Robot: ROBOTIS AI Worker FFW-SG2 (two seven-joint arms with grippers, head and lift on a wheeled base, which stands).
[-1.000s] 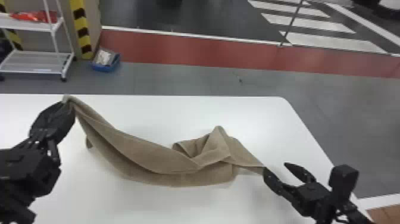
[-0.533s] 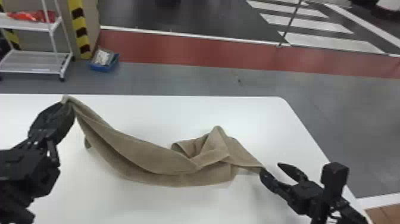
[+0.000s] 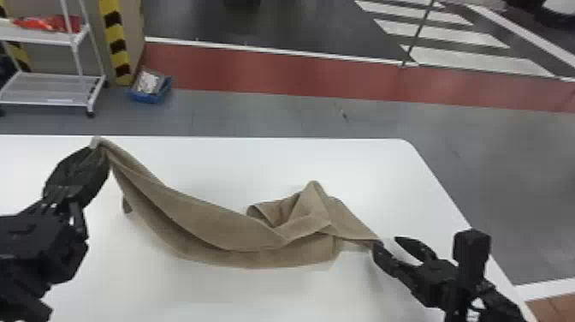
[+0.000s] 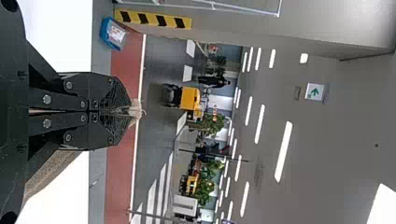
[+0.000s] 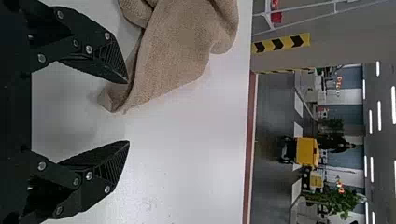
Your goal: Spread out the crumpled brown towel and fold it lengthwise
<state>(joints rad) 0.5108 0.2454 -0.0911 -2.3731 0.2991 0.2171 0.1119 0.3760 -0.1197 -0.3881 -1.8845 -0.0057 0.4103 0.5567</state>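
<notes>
While left fingers [image 3: 87, 165] pinch the towel [image 3: 222, 229], right fingers [image 3: 385, 259] gape wide; they're empty.

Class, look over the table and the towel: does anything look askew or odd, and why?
The brown towel looks askew: one end is lifted in the left gripper, while the part nearer the right gripper lies bunched on the white table. No spill or damage stands out.
</notes>
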